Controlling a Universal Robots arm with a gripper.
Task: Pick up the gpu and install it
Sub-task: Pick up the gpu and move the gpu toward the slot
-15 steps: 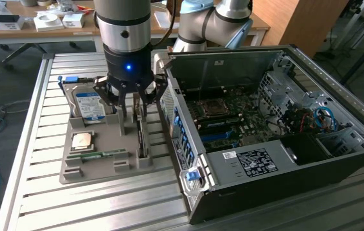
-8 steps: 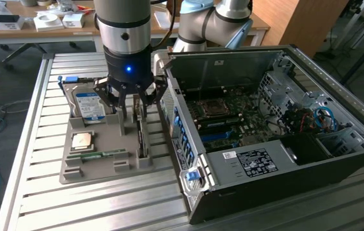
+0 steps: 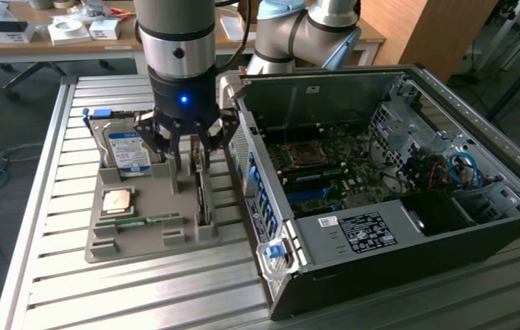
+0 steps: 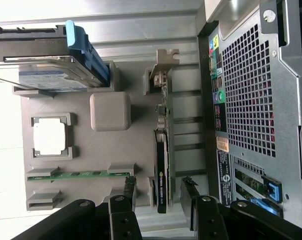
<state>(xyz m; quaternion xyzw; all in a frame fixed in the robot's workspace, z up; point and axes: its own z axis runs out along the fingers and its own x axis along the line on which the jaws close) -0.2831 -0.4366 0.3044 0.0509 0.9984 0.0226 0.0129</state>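
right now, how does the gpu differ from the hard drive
The dark thin gpu card is slim and stands on its long edge in a narrow slot; the silver hard drive with the blue label is thicker and shows its broad face. The open tool straddles the gpu card, not the hard drive. Both sit in the grey holder tray.

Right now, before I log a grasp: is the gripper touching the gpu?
Apart. The wrist view shows the open gripper straddling the gpu, with a visible gap on each side of the card.
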